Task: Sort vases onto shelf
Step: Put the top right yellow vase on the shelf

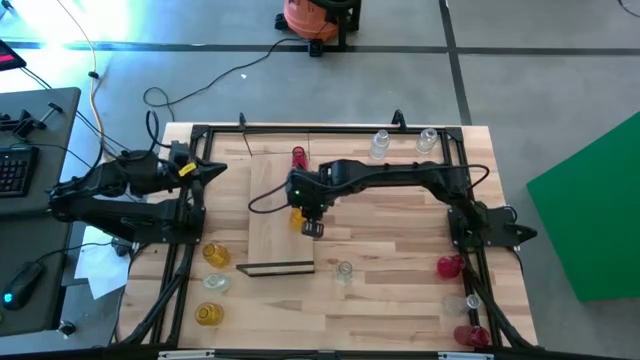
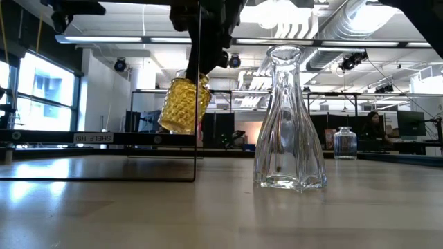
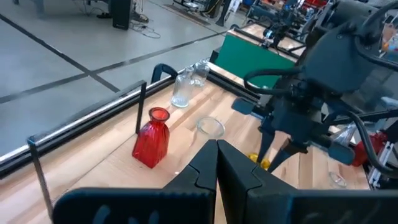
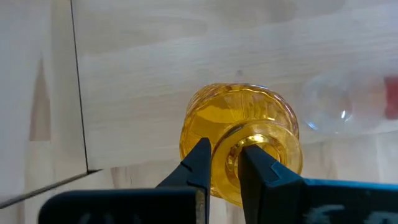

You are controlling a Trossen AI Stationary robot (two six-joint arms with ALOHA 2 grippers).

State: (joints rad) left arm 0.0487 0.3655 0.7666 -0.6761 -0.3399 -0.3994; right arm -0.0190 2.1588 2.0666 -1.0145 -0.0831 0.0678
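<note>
amber vase [image 2: 185, 104] is hanging clear of the wood in your right gripper [image 4: 224, 163], whose fingers are pinching its rim with only a narrow gap between them. its long axis is running nearly upright, tilted a little, with the body below the fingers. it is hovering over the right edge of the shelf [image 1: 268, 215], so the coming move is looking like a short descent onto the board. the right arm is clearly the nearer one. on or beside the shelf's far end a red vase [image 3: 152, 137] is already standing. clear vases [image 1: 379, 145] are waiting at the far right rail, and one tall clear vase [image 2: 288, 119] is standing near the shelf's front corner. your left gripper [image 3: 217, 163] is moving fully closed and empty at the left side.
</note>
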